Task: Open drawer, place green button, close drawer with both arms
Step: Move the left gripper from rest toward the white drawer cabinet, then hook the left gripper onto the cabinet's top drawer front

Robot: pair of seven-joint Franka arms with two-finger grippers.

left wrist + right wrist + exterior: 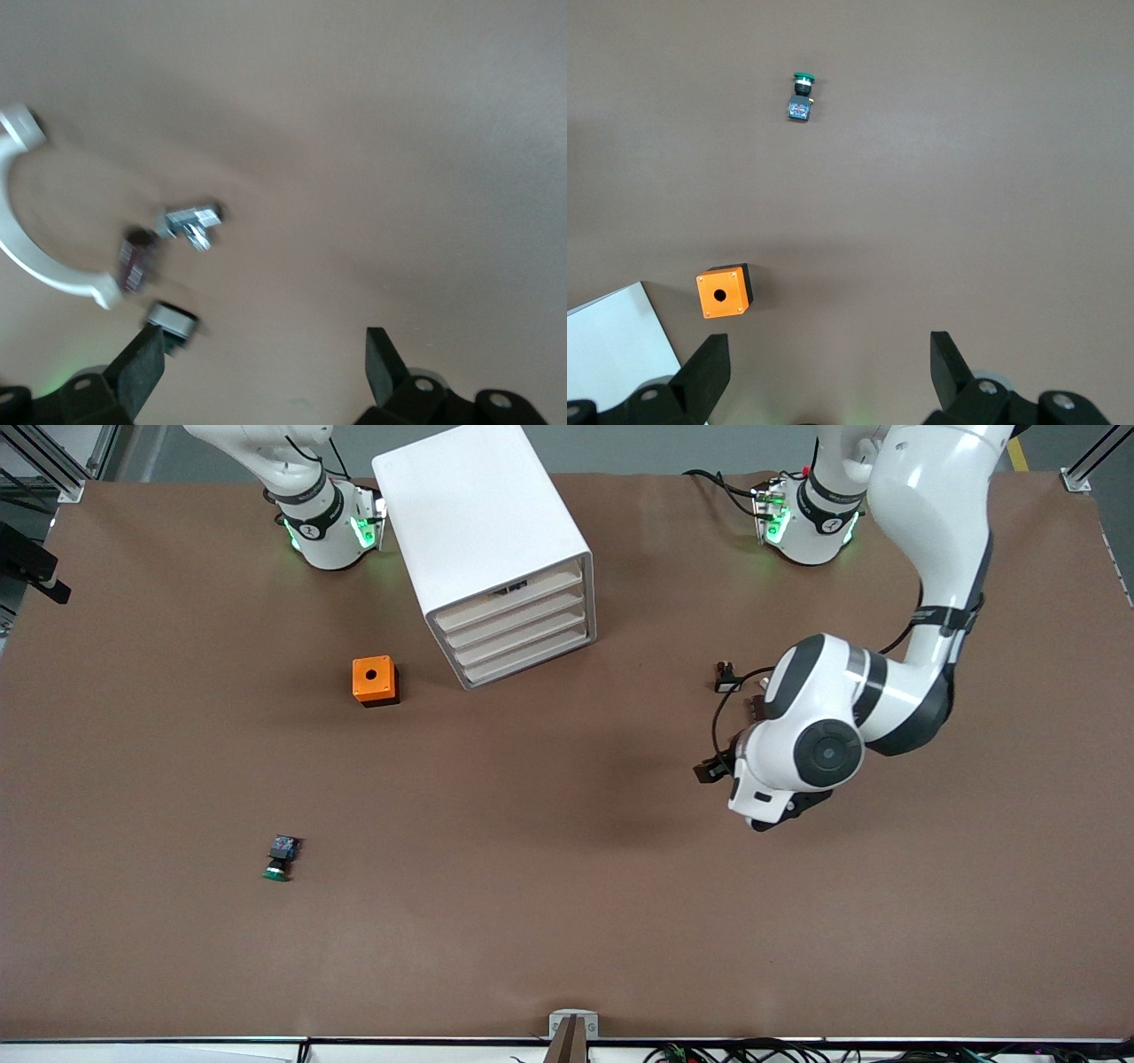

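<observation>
The white cabinet (483, 531) stands near the robots' bases with all four drawers shut; the lower drawers (524, 639) face the front camera. The green-capped button (281, 858) lies on the table toward the right arm's end, nearer to the front camera than the orange box; it also shows in the right wrist view (801, 96). My left gripper (263, 361) is open and empty, low over the table toward the left arm's end. My right gripper (829, 367) is open and empty, high over the table, at the left edge of the front view.
An orange box with a hole (375, 680) sits beside the cabinet. Small parts lie under the left hand: a black part with a white face (173, 320), a metal piece (190, 220), a dark part (137, 258) and a white curved ring (35, 257).
</observation>
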